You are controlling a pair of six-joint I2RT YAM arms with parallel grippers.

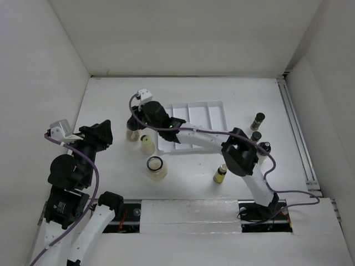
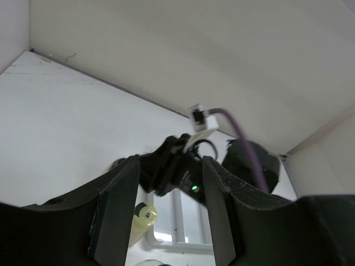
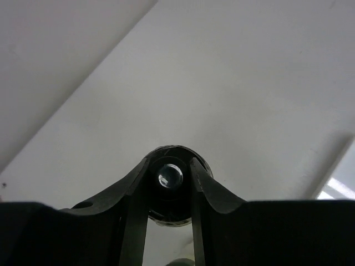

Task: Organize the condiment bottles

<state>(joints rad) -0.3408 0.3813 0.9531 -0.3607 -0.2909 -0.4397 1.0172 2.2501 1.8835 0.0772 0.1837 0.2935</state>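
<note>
My right gripper (image 1: 135, 127) reaches far left past the tray. In the right wrist view its gripper (image 3: 170, 163) is closed on the black cap of a spice shaker (image 3: 171, 180), which stands on the table; its pale body (image 1: 132, 135) shows below the gripper. A yellow-capped bottle (image 1: 147, 144) stands just beside it and also shows in the left wrist view (image 2: 145, 214). The wide clear jar (image 1: 156, 168) stands nearer the front. My left gripper (image 1: 104, 134) is open and empty, to the left of these bottles (image 2: 169, 166).
The white divided tray (image 1: 211, 106) lies behind the right arm. A small pale-capped dark bottle (image 1: 221, 174) stands front centre. Three dark bottles (image 1: 257, 119) (image 1: 255, 136) (image 1: 267, 147) stand at the right. White walls enclose the table on three sides.
</note>
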